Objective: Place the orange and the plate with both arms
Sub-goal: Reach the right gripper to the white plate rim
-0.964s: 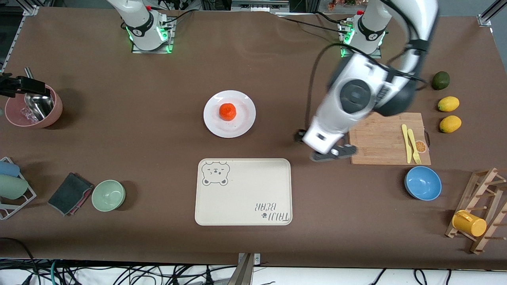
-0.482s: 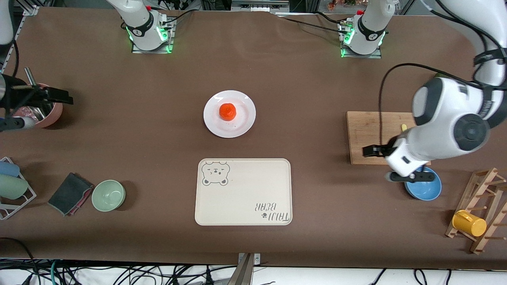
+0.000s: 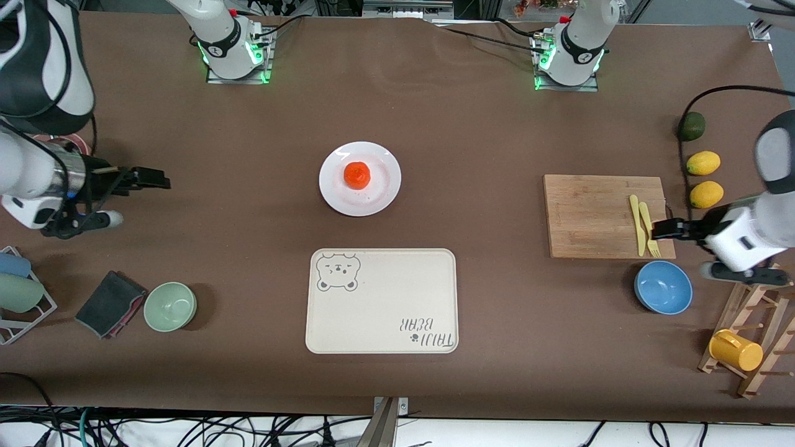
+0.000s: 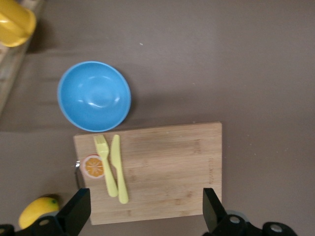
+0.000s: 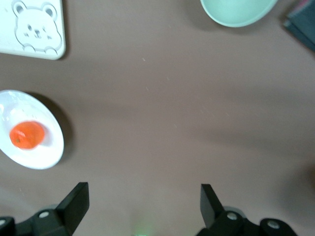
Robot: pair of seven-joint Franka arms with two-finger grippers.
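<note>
Orange (image 3: 357,175) sits on the plate (image 3: 360,179), job still under way; left gripper (image 3: 689,248) and right gripper (image 3: 124,198) hang well apart, both spread wide, empty.

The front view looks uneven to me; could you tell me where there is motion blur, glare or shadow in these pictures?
Front view: the left arm by the board is smeared by motion, while the plate and orange are crisp; green lights glow at both bases. Left wrist view: soft glare inside the blue bowl. Right wrist view: the plate casts a dark shadow along one edge, and broad faint shadow bands cross the table.
</note>
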